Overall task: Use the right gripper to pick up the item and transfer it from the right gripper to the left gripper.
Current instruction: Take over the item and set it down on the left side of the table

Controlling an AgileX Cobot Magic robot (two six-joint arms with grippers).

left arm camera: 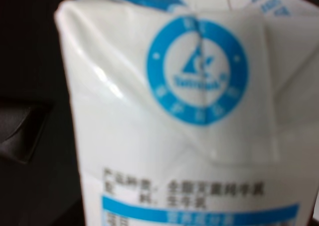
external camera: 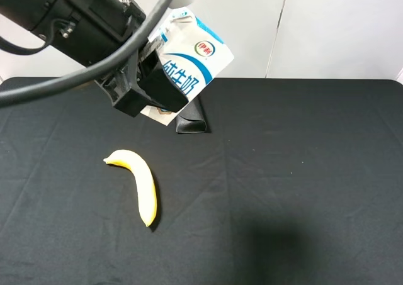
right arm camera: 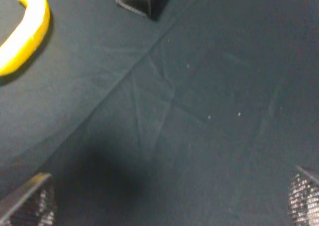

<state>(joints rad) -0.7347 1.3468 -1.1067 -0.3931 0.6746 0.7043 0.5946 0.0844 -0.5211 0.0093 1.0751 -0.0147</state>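
The left gripper [external camera: 154, 87] clamps the carton [external camera: 196, 49], tilted high above the case [external camera: 191, 118]. The right gripper [right arm camera: 167, 201] hangs spread and empty, with the carton outside its view.

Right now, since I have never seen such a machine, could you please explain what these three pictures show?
This is a robot with two arms, each ending in a two-fingered gripper. The wide picture comes from a camera mounted high; the other two from wrist cameras. On the black cloth lie a banana and a black case. The left gripper holds a milk carton in the air, filling its wrist view. The right gripper is open and empty above the cloth.
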